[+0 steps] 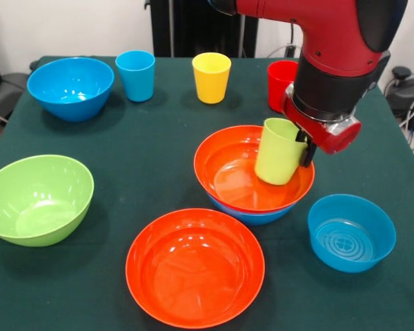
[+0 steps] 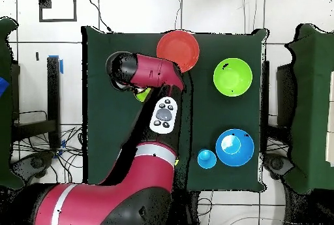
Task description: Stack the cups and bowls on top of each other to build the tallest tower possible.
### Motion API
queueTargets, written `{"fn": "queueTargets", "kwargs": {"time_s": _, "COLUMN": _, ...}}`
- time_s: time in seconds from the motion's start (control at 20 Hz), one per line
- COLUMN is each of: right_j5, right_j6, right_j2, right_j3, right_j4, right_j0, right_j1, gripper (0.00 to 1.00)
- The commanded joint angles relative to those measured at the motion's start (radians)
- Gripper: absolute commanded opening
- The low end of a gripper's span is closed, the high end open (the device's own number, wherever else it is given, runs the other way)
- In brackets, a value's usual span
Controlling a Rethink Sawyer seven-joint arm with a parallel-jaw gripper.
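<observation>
My gripper (image 1: 302,146) is shut on the rim of the lime green cup (image 1: 279,152) and holds it tilted, open end up, inside the orange bowl (image 1: 228,172). That bowl sits nested on a blue bowl (image 1: 252,215), whose rim alone shows; together they make the tower's base. I cannot tell whether the cup's base touches the orange bowl. In the overhead view the arm hides this stack, and only a sliver of the green cup (image 2: 141,94) shows.
A second orange bowl (image 1: 195,265) (image 2: 177,49) lies at the front. The lime green bowl (image 1: 38,198) (image 2: 233,77) is at the left, a small blue bowl (image 1: 350,231) at the right. Along the far side stand a blue bowl (image 1: 70,86) (image 2: 235,147), blue cup (image 1: 135,74) (image 2: 207,158), yellow cup (image 1: 211,77) and red cup (image 1: 281,83).
</observation>
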Motion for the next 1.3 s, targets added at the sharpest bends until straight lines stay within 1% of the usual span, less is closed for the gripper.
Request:
{"fn": "queueTargets", "kwargs": {"time_s": 0.05, "right_j5": 0.120, "right_j6": 0.104, "right_j2": 0.046, "right_j3": 0.007, "right_j4": -0.030, "right_j0": 0.027, "right_j1": 0.047, "gripper": 0.00}}
{"fn": "queueTargets", "kwargs": {"time_s": 0.4, "right_j5": 0.186, "right_j6": 0.101, "right_j2": 0.003, "right_j3": -0.058, "right_j4": -0.043, "right_j0": 0.035, "right_j1": 0.052, "gripper": 0.00}}
{"fn": "queueTargets", "kwargs": {"time_s": 0.55, "right_j5": 0.225, "right_j6": 0.084, "right_j2": -0.004, "right_j3": -0.054, "right_j4": -0.045, "right_j0": 0.039, "right_j1": 0.027, "gripper": 0.00}}
{"fn": "queueTargets", "kwargs": {"time_s": 0.85, "right_j5": 0.269, "right_j6": 0.063, "right_j2": -0.009, "right_j3": -0.030, "right_j4": -0.045, "right_j0": 0.045, "right_j1": -0.026, "gripper": 0.00}}
{"fn": "queueTargets", "kwargs": {"time_s": 1.05, "right_j5": 0.300, "right_j6": 0.024, "right_j2": -0.009, "right_j3": -0.061, "right_j4": -0.060, "right_j0": 0.026, "right_j1": -0.021, "gripper": 0.00}}
{"fn": "queueTargets", "kwargs": {"time_s": 1.1, "right_j5": 0.307, "right_j6": 0.012, "right_j2": -0.006, "right_j3": -0.084, "right_j4": -0.063, "right_j0": 0.013, "right_j1": -0.004, "gripper": 0.00}}
{"fn": "queueTargets", "kwargs": {"time_s": 1.3, "right_j5": 0.309, "right_j6": -0.047, "right_j2": 0.012, "right_j3": -0.116, "right_j4": -0.075, "right_j0": -0.015, "right_j1": 0.008, "gripper": 0.00}}
